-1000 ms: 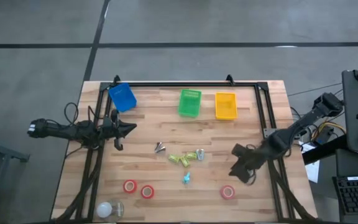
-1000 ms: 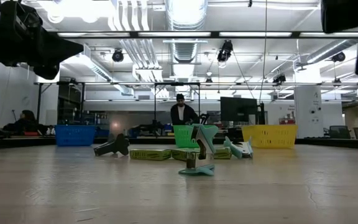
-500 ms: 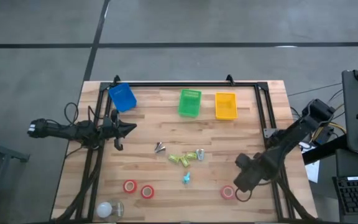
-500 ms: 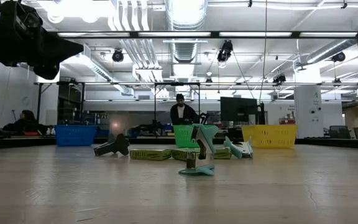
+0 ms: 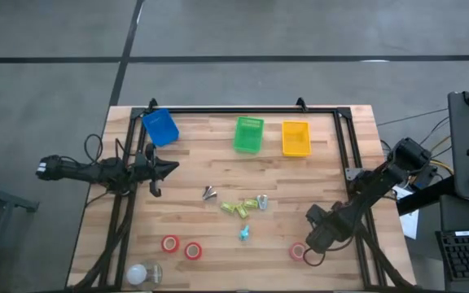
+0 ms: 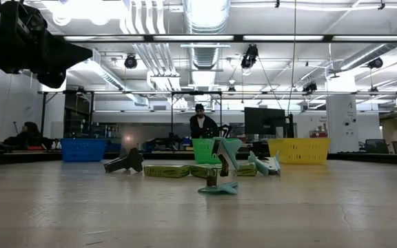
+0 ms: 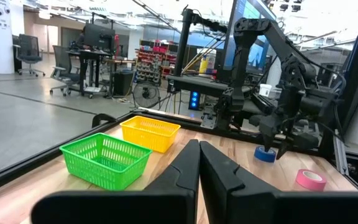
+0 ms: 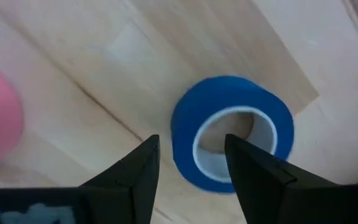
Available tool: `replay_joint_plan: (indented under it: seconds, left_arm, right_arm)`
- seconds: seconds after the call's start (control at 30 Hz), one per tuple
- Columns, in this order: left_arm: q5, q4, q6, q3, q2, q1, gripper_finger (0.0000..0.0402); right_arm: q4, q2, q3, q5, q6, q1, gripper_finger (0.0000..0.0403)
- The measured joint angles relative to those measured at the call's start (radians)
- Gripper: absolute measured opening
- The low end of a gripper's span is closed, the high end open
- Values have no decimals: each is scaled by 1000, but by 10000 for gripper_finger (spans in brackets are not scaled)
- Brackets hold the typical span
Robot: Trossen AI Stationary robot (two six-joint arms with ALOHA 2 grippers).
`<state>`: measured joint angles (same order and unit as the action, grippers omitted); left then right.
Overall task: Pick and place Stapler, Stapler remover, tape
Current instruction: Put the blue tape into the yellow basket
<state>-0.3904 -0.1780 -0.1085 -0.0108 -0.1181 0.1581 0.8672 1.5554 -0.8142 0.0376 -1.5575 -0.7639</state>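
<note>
A dark blue tape roll (image 8: 232,134) lies flat on the wooden table, close beside a red roll (image 5: 298,251). My right gripper (image 8: 191,140) hangs open right over the blue roll, near the table's near right part (image 5: 312,242). The left wrist view shows it there too, above the blue roll (image 7: 265,154). Two more red rolls (image 5: 170,243) (image 5: 193,251) lie near left. Yellow-green staplers (image 5: 236,208) and staple removers (image 5: 209,193) (image 5: 243,234) lie mid-table. My left gripper (image 7: 199,155) waits shut at the left side (image 5: 169,168). My right gripper comes at the blue tape roll from above, pointing down. One finger (image 8: 138,168) stands outside the ring's wall (image 8: 182,134) and the other finger (image 8: 253,174) over its hollow centre. The roll lies flat on the table. I cannot tell whether the fingers touch it.
Blue (image 5: 160,127), green (image 5: 248,134) and yellow (image 5: 296,137) baskets stand along the far edge. A white roundish object (image 5: 139,273) sits at the near left corner. A black frame rail (image 5: 355,175) runs along the right side. A person shows beyond the table in the low view.
My right gripper has moved toward the table's near edge and down, ending over the blue roll beside the red one. Its arm has left the top right of the low view. The things on the table have stayed put.
</note>
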Motion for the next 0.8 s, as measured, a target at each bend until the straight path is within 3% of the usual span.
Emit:
replay_joint_plan:
  seconds: [0.3, 0.57, 0.8]
  left_arm:
    - [0, -1, 0, 0, 0, 0, 14]
    - [0, 0, 0, 0, 0, 0, 14]
    - [0, 0, 0, 0, 0, 0, 14]
  right_arm:
    - [-67, 73, -5, 0, 89, 2, 111]
    - [-53, -3, 0, -24, 136, 37, 46]
    - [-16, -80, 0, -126, 247, 141, 50]
